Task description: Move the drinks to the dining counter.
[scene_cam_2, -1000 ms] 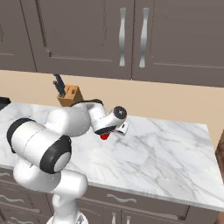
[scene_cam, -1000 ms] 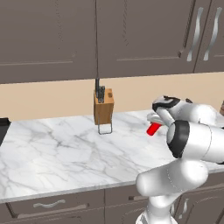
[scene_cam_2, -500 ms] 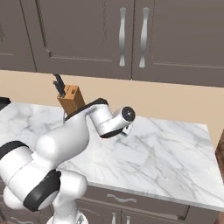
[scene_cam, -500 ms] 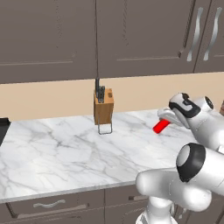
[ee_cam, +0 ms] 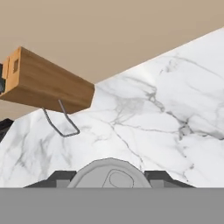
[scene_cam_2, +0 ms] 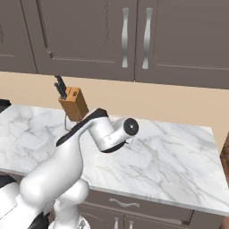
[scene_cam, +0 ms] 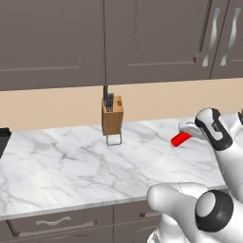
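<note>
- In the left base view, the white robot arm rises from the lower right of the frame, and its gripper sits at the right edge, above a marble counter.
- The gripper is closed on a small red can. The can is tilted and held in the air over the right part of the counter.
- In the hand view, the grey top of the can shows at the bottom centre, between the two dark fingertips.
- A wooden knife block with dark handles stands at the back centre of the counter, against a tan wall, well apart from the can. A thin wire stand props its base.
- In the right base view, the knife block stands in the upper left, behind the arm's elbow.
- Dark grey cabinets with silver handles hang above the counter.
</note>
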You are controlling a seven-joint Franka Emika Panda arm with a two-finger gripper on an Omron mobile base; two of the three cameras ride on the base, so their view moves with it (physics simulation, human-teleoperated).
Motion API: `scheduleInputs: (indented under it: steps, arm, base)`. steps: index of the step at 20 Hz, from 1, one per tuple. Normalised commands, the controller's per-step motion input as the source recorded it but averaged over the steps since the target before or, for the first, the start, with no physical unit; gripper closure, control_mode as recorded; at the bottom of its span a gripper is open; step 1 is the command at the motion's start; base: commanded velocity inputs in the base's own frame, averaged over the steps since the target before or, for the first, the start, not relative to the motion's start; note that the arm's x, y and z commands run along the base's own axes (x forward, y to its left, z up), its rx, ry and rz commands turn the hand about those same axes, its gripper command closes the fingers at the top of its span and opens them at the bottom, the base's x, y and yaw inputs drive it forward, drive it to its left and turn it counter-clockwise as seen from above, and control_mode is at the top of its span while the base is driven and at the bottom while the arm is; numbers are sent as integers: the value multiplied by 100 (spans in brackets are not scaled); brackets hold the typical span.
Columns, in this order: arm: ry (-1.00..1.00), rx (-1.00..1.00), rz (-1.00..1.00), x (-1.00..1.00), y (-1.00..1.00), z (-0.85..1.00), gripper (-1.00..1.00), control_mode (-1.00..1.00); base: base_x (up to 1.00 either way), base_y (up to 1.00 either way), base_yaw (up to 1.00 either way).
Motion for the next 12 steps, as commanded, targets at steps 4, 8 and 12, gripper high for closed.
scheduleInputs:
  steps: [4, 8, 12]
  arm:
    - [-7, 0, -6, -54, 3, 38, 100, -100]
    - [-12, 0, -7, -57, 4, 60, 100, -100]
    - [-10, 0, -9, -48, 5, 51, 100, -100]
  base:
    - [0, 0, 0]
    - [0, 0, 0]
    - [0, 0, 0]
